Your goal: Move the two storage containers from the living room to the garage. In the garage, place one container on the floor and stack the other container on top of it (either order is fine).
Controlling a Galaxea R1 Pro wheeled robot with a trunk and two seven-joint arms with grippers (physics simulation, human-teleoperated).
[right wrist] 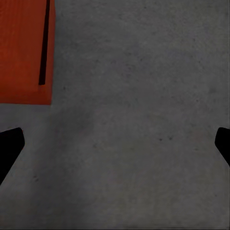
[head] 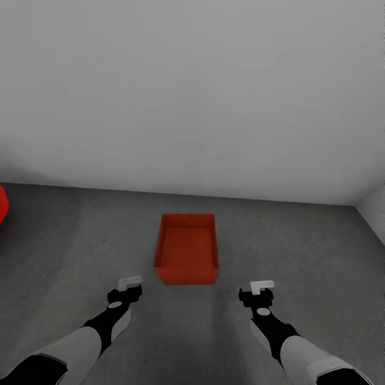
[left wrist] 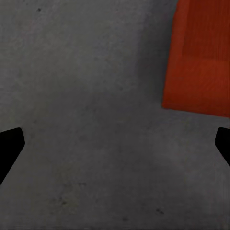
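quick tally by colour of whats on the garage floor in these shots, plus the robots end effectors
Orange-red storage container: 1
Shiny red thing cut off at the picture's edge: 1
End effectors, white-tipped, open: 2, the left end effector and the right end effector
Total: 4

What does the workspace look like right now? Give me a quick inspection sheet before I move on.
Surface: dark grey concrete floor, mottled, bare around the bin.
Job's things: one orange-red storage container sits upright on the floor, open top up, nothing inside or stacked on it.
Clutter: a red object cut off by the head view's left edge; cannot tell what it is.
Hands: left hand and right hand both open, holding nothing, low on either side of the container, apart from it.
Cables: nothing seen.
Surroundings: plain light-grey wall behind the container; a second wall meets it at the far right.
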